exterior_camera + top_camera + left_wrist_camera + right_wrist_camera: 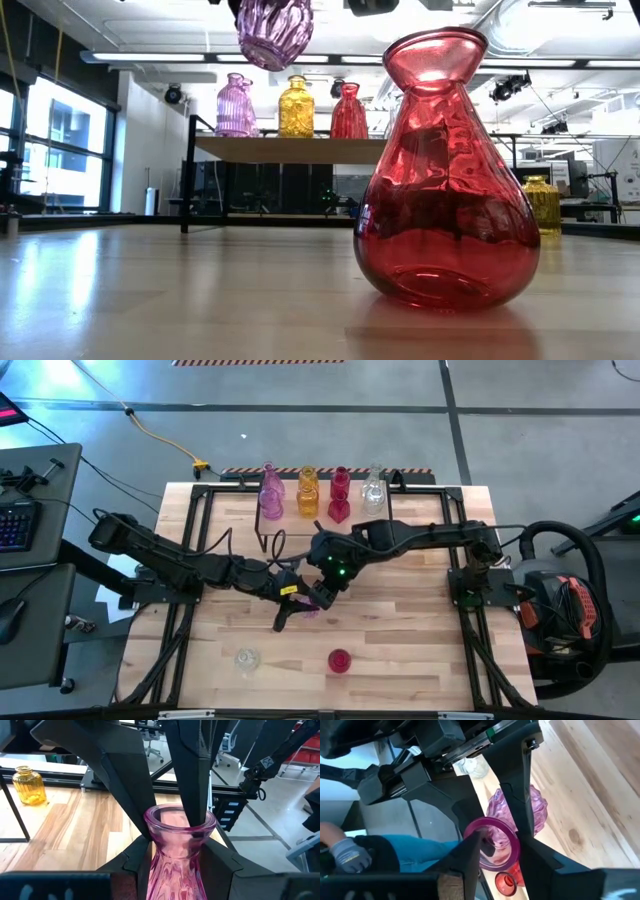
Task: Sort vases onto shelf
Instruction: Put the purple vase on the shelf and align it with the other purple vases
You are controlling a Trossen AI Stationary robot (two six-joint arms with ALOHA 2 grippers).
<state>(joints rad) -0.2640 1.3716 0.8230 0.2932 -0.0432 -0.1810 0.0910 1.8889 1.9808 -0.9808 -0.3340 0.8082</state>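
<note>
from above, both arms meet at mid-bench, the left gripper (pixel 290 600) and right gripper (pixel 325 588) crowded around one pink vase (pixel 310 605); the shelf (pixel 320 510) at the far edge carries a pink, an amber, a red and a clear vase, while a clear vase (pixel 246 659) and a red vase (pixel 339 660) wait near the front. from bench height, the pink vase (pixel 273 30) hangs in the air above the wood, with the red vase (pixel 442 180) close to the lens. the left wrist view shows that arm's jaws narrow, one finger (pixel 192 775) on either side of the pink vase's neck. the right wrist view shows its jaws straddling the rim, one finger inside; whether they clamp or are letting go i cannot tell. this looks like a handover; next, one arm must release cleanly so the other can carry the vase to the shelf.
</note>
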